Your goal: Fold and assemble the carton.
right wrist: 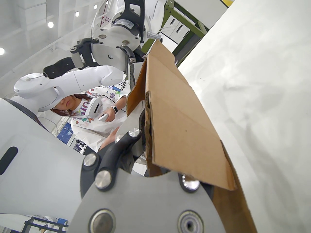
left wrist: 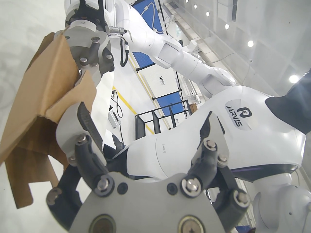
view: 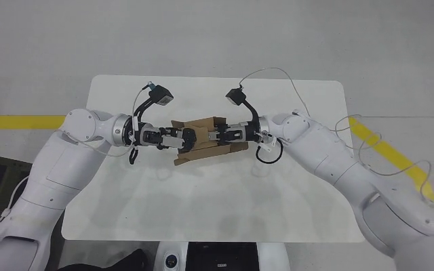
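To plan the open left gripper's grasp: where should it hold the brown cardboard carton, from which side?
Probably the thin flap edge of the brown cardboard carton beside the left gripper, approached opposite the right gripper, which clamps the other end.

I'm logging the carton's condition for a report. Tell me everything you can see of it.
The carton is plain brown corrugated cardboard, half-folded, flaps loose and splayed. It is between both arms over the middle of the white table. The right gripper is shut on one panel; the open left gripper has one finger beside a flap.
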Robot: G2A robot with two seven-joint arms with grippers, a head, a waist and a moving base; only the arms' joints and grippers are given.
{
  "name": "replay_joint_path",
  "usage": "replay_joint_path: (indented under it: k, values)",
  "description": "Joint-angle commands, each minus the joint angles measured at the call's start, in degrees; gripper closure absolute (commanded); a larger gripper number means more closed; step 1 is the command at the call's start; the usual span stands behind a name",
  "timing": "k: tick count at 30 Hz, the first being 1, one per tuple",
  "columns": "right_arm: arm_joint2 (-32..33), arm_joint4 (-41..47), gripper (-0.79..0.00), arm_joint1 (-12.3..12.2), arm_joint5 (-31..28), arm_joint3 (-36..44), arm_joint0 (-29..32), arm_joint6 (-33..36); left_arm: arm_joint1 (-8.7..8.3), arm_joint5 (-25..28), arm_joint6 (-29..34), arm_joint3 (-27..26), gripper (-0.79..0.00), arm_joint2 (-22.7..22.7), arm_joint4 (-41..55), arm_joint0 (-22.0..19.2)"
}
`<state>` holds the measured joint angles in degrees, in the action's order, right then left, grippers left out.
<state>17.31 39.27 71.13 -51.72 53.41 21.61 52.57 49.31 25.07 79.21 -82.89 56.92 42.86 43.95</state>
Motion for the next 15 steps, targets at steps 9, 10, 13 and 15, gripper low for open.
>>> replay_joint_path:
  k: [9,10,13,15]
  values:
    - [0.62,-0.95,0.0,0.76,-0.19,-0.75,0.08,-0.19,0.32,0.54,-0.73,-0.82,-0.785,0.85,-2.87,0.68]
    - [0.71,-1.01,0.0,0.8,-0.2,-0.86,0.1,-0.2,0.35,0.51,-0.74,-0.86,-0.785,0.92,-2.95,0.74]
    - [1.08,-1.19,0.0,0.81,-0.26,-1.65,0.3,-0.26,0.43,0.6,-0.61,-0.75,-0.785,1.55,-2.25,0.85]
    - [1.54,-1.08,0.0,0.69,-0.55,-2.26,0.55,-0.55,0.41,0.59,-0.59,-0.49,-0.785,2.26,-1.86,0.83]
